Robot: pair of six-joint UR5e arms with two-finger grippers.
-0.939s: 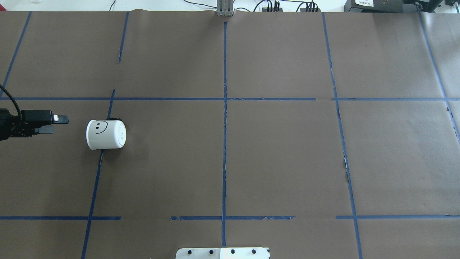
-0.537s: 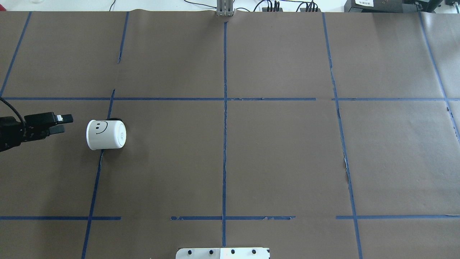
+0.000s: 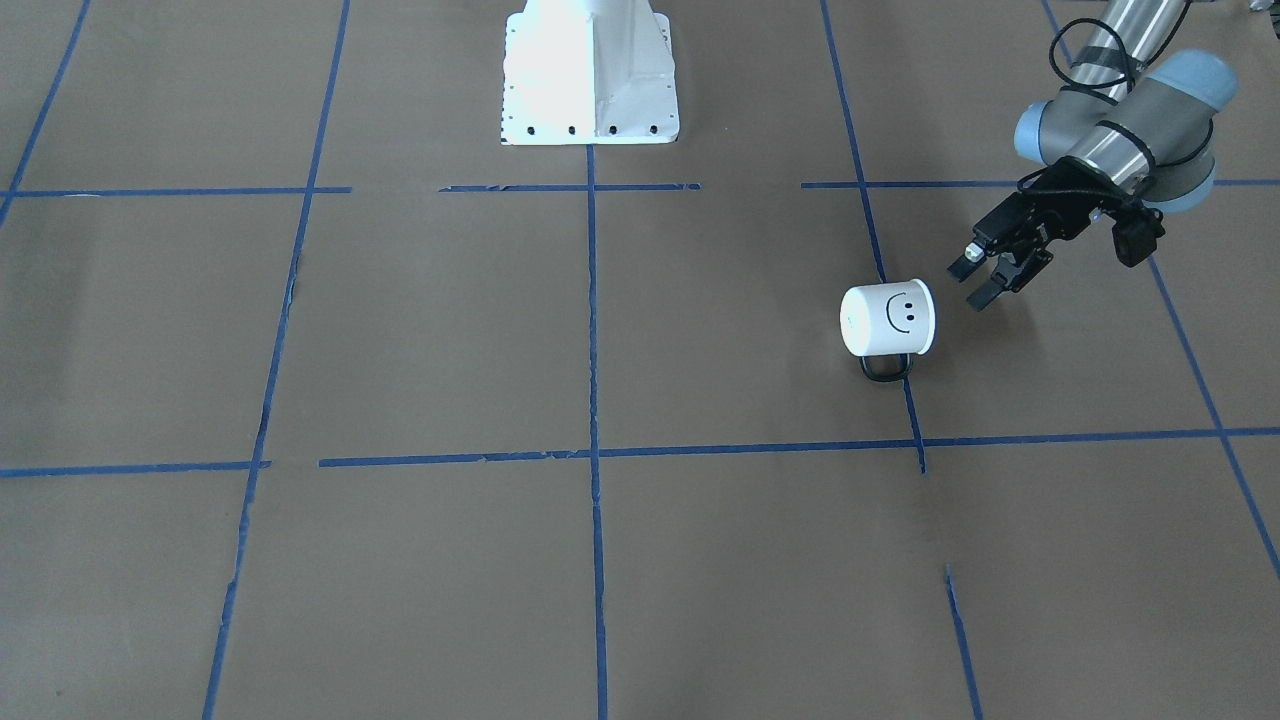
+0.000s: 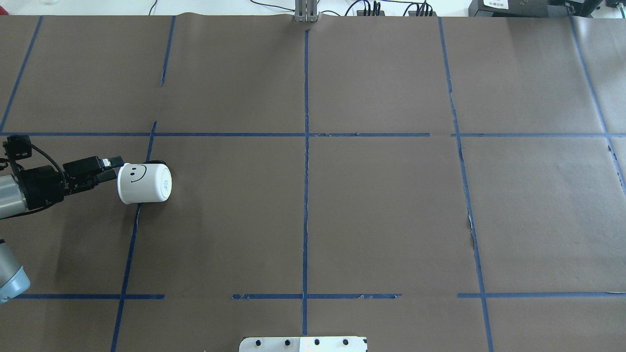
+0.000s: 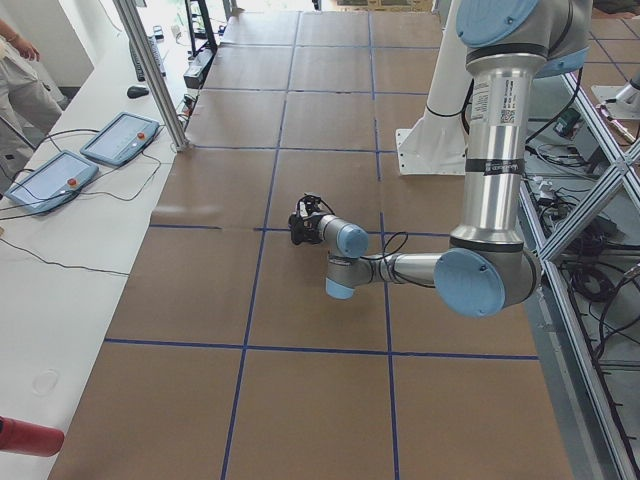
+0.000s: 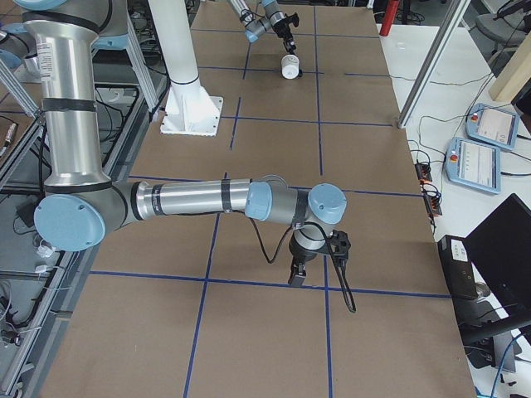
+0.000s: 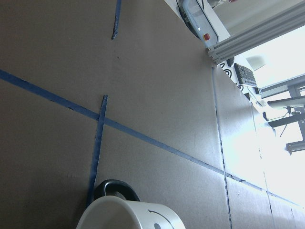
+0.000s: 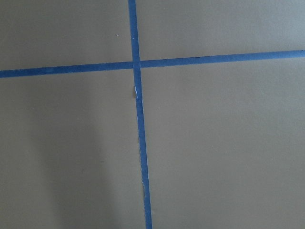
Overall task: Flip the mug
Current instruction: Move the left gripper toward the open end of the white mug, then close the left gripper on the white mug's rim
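Note:
The white mug (image 4: 144, 183) with a black smiley face lies on its side on the brown paper, at the left of the overhead view. Its black loop handle (image 3: 886, 368) rests on the table on the side away from the robot. Its open end faces my left gripper (image 4: 113, 168), which is open and empty and sits just beside the rim; the two fingers stand apart in the front-facing view (image 3: 976, 282). The left wrist view shows the mug's rim (image 7: 131, 214) at its bottom edge. My right gripper (image 6: 297, 274) shows only in the exterior right view, low over bare paper; it is empty, but I cannot tell whether it is open or closed.
Blue tape lines (image 4: 306, 171) divide the brown paper into squares. The white robot base plate (image 3: 590, 70) sits at the near middle edge. A metal post (image 4: 306, 11) and cables stand at the far edge. Control pendants (image 5: 120, 138) lie on the side bench.
My left gripper has moved right toward the mug and now sits close beside its rim. The mug has not moved.

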